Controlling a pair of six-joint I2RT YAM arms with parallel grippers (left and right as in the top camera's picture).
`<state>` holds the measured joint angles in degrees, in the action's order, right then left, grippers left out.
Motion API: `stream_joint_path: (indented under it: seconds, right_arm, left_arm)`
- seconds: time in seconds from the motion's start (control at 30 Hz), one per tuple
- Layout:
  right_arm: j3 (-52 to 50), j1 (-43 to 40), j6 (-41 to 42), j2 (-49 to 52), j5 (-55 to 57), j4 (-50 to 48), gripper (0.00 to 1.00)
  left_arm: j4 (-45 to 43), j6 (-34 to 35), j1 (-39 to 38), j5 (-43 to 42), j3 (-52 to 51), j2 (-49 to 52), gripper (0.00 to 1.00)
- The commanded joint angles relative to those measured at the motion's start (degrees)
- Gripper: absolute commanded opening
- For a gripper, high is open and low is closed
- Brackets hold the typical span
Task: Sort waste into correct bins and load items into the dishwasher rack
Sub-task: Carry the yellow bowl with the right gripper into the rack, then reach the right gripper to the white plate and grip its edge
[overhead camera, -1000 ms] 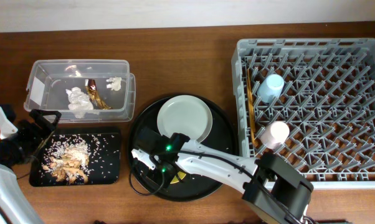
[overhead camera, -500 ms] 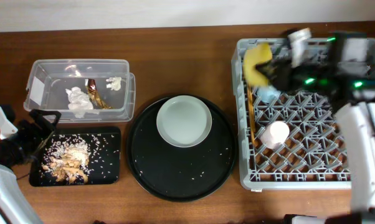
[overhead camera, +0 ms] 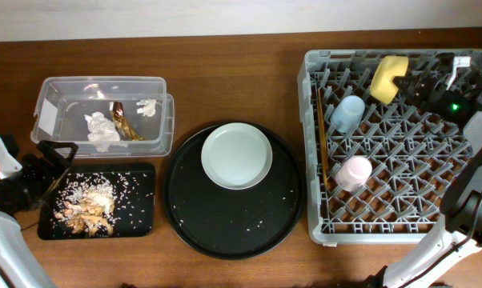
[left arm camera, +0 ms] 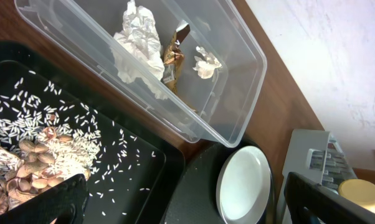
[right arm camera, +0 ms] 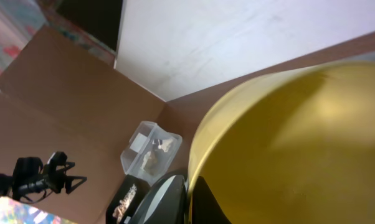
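My right gripper [overhead camera: 411, 82] is shut on the yellow bowl [overhead camera: 389, 76] and holds it tilted over the far row of the grey dishwasher rack [overhead camera: 417, 192]. The bowl fills the right wrist view [right arm camera: 299, 143], with one finger [right arm camera: 206, 202] inside its rim. The rack holds a light-blue cup [overhead camera: 347, 114], a pink cup [overhead camera: 353, 172] and gold utensils [overhead camera: 323, 152]. The grey plate [overhead camera: 237, 154] lies on the round black tray [overhead camera: 225, 228]. My left gripper [overhead camera: 53, 160] is open and empty beside the shallow black tray [overhead camera: 141, 216] of food scraps [overhead camera: 85, 204].
The clear tub [overhead camera: 57, 88] at the back left holds the white tissue [overhead camera: 101, 128] and the gold-brown wrapper [overhead camera: 122, 122]. Both also show in the left wrist view: tissue [left arm camera: 137, 40], wrapper [left arm camera: 170, 59]. Rice grains are scattered on the round tray.
My right arm has carried the yellow bowl from the round black tray to the rack's far side, then a little further right. The left arm has not moved.
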<state>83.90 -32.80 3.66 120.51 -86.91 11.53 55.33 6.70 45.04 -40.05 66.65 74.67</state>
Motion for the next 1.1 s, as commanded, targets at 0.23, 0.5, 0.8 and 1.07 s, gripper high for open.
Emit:
stream_joint_path:
  seconds: [0.23,0.5,0.8,1.07]
  right_arm:
    - [0.33,-7.89,11.61,-0.02,11.21,8.76,0.11]
    - [0.35,-9.73,11.63,-3.23,30.95,12.28,0.15]
    - [0.35,19.98,1.03,-29.92,70.36,29.64,0.21]
    - [0.31,62.03,1.05,-18.71,72.61,37.16,0.54]
  left_arm:
    - [0.07,0.11,0.04,-0.59,0.68,-0.13,1.0]
    - [0.04,0.11,0.04,-0.57,0.68,-0.13,1.0]
    - [0.04,0.11,0.04,-0.57,0.68,-0.13,1.0]
    - [0.04,0.11,0.04,-0.59,0.68,-0.13,1.0]
